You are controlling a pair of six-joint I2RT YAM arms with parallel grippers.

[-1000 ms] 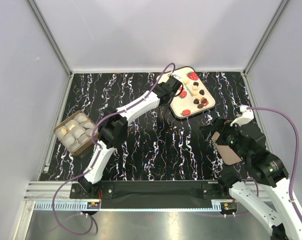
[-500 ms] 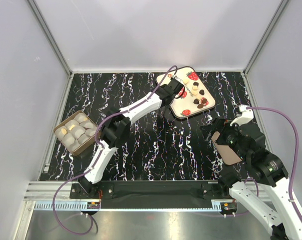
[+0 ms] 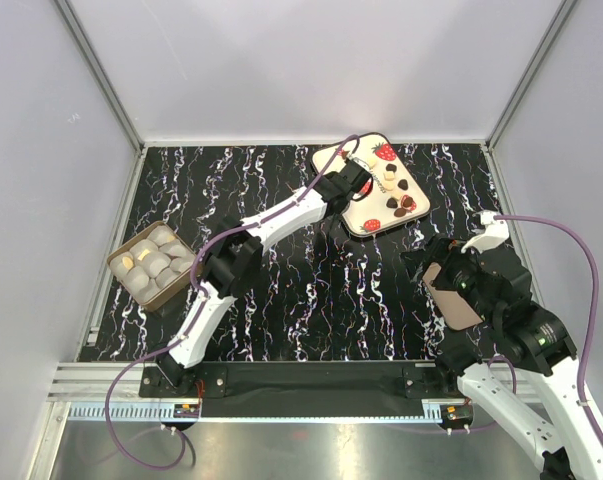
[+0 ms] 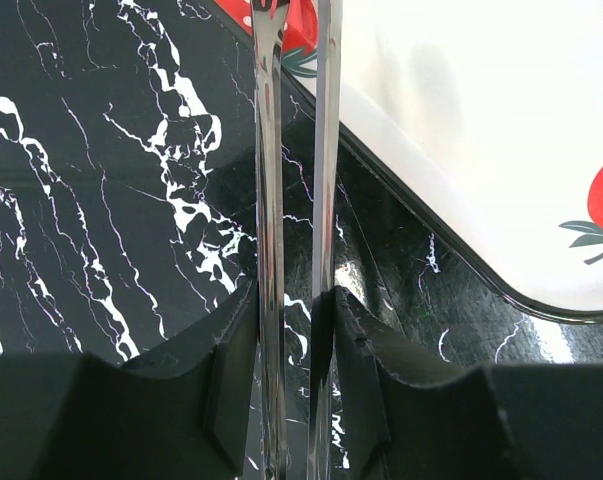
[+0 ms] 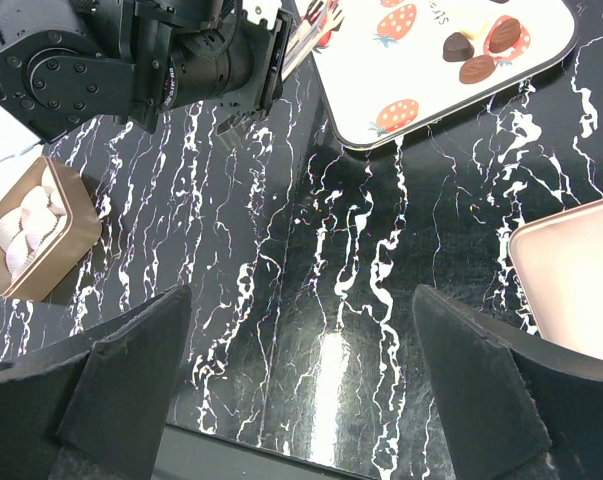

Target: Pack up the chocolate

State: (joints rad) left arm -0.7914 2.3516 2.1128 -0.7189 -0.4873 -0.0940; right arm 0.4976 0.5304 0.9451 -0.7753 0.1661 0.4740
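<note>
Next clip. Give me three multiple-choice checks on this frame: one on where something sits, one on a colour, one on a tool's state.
1. In the top view, where is the box of paper cups?
A. far left, near the left wall
B. on the strawberry tray
C. under the right arm

2. What colour is the table top?
A. plain white
B. black with white veins
C. bare wood

3. What state is the left tool in?
A. open and empty
B. shut on a chocolate
C. shut on tweezers

Answers:
1 A: the box sits at the left edge of the dark surface, away from everything else.
2 B: white streaks run across a black surface in all three views.
3 C: the left wrist view shows the fingers pressed onto two thin metal blades.
</note>
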